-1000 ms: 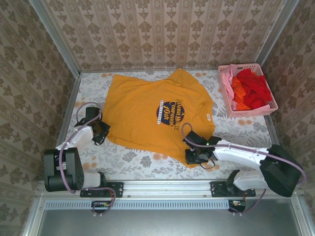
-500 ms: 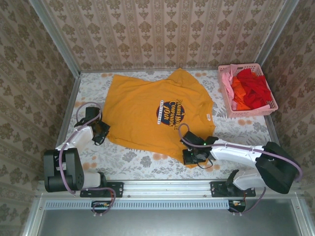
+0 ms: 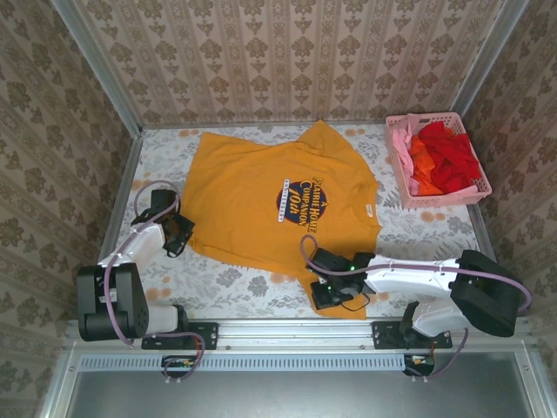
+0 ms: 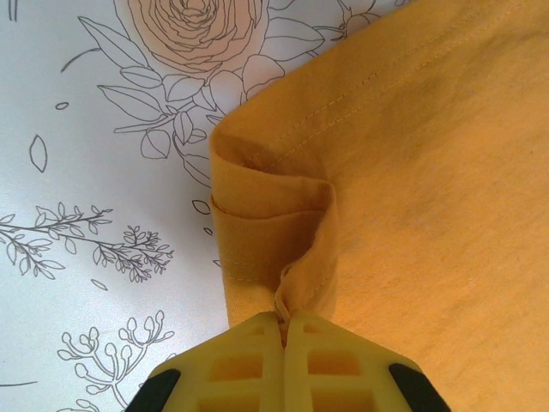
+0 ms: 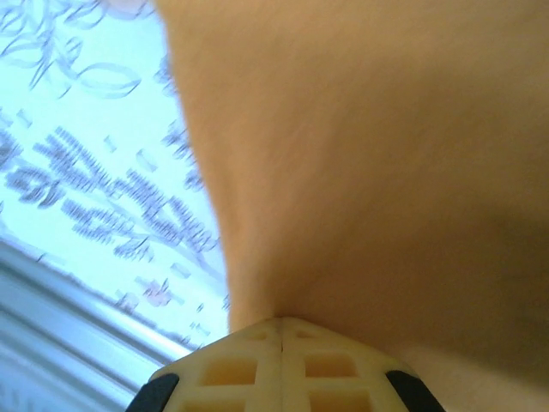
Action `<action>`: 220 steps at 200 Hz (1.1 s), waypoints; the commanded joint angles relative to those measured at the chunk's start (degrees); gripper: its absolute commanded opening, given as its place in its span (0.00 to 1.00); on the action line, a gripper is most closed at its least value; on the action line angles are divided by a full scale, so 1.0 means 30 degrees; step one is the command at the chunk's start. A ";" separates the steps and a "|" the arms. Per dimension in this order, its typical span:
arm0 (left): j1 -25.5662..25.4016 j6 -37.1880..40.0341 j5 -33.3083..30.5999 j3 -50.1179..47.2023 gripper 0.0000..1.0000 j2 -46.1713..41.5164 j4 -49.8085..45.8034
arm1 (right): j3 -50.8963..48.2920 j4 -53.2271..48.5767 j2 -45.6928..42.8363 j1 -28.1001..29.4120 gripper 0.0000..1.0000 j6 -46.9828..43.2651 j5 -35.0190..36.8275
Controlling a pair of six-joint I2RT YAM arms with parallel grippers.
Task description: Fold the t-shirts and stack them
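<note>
Left gripper (image 4: pixel 283 322) is clamping a bunched hem corner of the yellow shirt (image 3: pixel 261 196); the cloth is lying ahead and to its right on the table (image 3: pixel 418 228). Right gripper (image 5: pixel 281 324) is pinching the same shirt's near edge, shut tight on it. Basket (image 3: pixel 397 171), well beyond the right gripper, is holding heaped red shirts (image 3: pixel 452 161), orange shirts (image 3: pixel 421 158) and a pink shirt (image 3: pixel 402 139).

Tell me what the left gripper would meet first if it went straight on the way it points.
The left gripper pinches the orange-yellow t-shirt; straight ahead lies its bunched hem fold, probably met first.
</note>
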 commanded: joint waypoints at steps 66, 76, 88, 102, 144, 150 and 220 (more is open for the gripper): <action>-0.0083 0.0284 -0.0185 0.0356 0.00 -0.0232 -0.0583 | 0.0035 0.1032 -0.1704 -1.0645 0.31 -0.1053 0.1398; -0.0069 0.0297 -0.0213 0.0387 0.00 -0.0268 -0.0627 | 0.0125 0.1551 -0.1088 -1.1849 0.32 -0.1214 0.1686; -0.0079 0.0325 -0.0242 0.0388 0.00 -0.0324 -0.0686 | 0.0397 0.2117 -0.0195 -1.2910 0.33 -0.1504 0.2023; -0.0085 0.0337 -0.0243 0.0358 0.00 -0.0332 -0.0671 | 0.0745 0.2583 0.1063 -1.3862 0.33 -0.2026 0.2461; -0.0083 0.0189 -0.0302 0.0182 0.00 -0.0189 -0.0517 | 0.3221 0.2237 0.4543 -1.5787 0.35 -0.2893 0.2380; -0.0084 0.0180 -0.0266 0.0206 0.00 -0.0116 -0.0502 | 0.3787 0.1918 0.5035 -1.5933 0.35 -0.3134 0.2467; -0.0056 -0.0121 0.0050 0.0647 0.00 0.0974 0.0249 | 1.0594 0.0388 1.0757 -1.6729 0.37 -0.4110 0.1937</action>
